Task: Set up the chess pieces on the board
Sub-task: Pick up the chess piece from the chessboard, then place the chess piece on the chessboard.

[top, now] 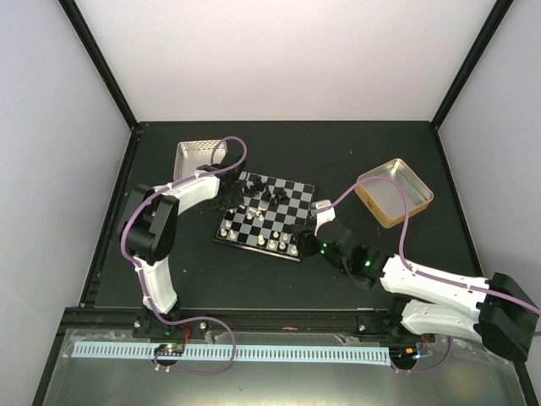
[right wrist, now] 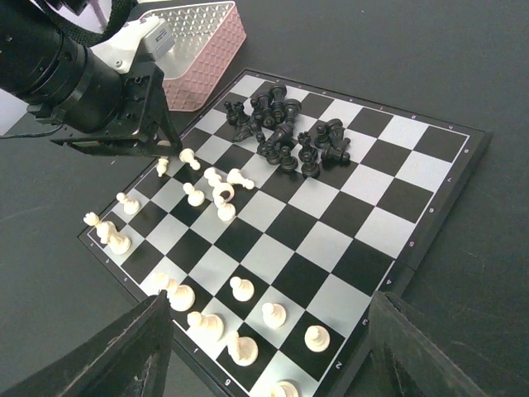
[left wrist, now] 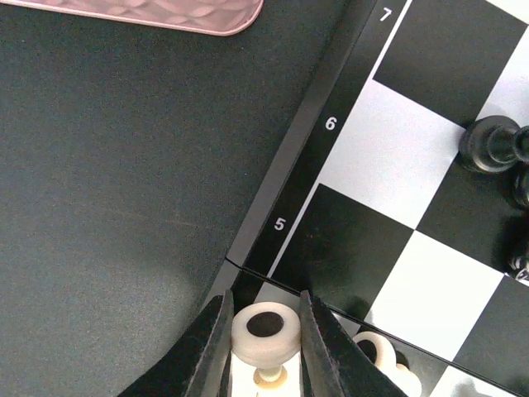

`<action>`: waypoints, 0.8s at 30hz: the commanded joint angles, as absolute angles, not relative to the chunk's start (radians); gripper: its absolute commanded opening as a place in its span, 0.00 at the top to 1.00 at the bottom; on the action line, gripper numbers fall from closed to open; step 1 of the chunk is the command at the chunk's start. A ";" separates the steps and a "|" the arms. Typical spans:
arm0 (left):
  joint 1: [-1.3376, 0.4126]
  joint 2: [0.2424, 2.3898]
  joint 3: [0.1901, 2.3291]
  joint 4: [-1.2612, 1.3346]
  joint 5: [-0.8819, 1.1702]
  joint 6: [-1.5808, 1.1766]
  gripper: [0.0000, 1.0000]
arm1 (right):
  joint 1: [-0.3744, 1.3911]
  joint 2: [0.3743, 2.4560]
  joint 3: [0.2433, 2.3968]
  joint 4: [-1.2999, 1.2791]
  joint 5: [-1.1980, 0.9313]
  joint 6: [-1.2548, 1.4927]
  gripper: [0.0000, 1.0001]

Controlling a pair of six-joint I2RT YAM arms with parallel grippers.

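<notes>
Flanking the board (top: 269,216) — pink tin (right wrist: 202,50), gold tin (top: 394,192)

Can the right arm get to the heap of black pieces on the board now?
Probably yes. Its open fingers hover at the board's edge, nothing covers the black pieces, and the left arm holds a white piece off to one side.

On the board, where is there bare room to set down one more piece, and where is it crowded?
Free: the squares on the right side of the board, between the black cluster and the white row along the near edge. Crowded: the black cluster itself, and the toppled white pieces beside the left tool, which grips a white piece.
</notes>
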State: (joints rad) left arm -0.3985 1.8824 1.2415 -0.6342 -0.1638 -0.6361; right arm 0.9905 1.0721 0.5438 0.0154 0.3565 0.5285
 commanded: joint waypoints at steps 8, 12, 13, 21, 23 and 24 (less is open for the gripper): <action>-0.390 1.612 1.121 -0.532 -0.070 -0.665 0.86 | 0.984 1.037 0.551 0.131 0.121 0.407 0.36; -0.382 1.485 1.047 -0.484 0.089 -0.660 0.86 | 0.985 1.096 0.605 0.133 0.029 0.391 0.36; -0.381 1.454 1.028 -0.472 0.130 -0.668 0.86 | 0.985 1.119 0.624 0.124 0.021 0.393 0.36; -0.379 1.173 0.756 -0.152 0.445 -0.964 0.85 | 0.986 1.271 0.766 0.155 -0.074 0.468 0.35; -0.375 1.134 0.702 -0.095 0.475 -1.046 0.84 | 0.986 1.321 0.804 0.170 -0.095 0.475 0.36; -0.374 1.118 0.681 -0.074 0.490 -1.079 0.84 | 0.988 1.350 0.838 0.164 -0.091 0.480 0.36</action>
State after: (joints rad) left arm -0.3859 1.1793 0.7418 -0.2649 0.3435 -0.8764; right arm 0.9867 1.2804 0.7521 0.1154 -0.0334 0.4526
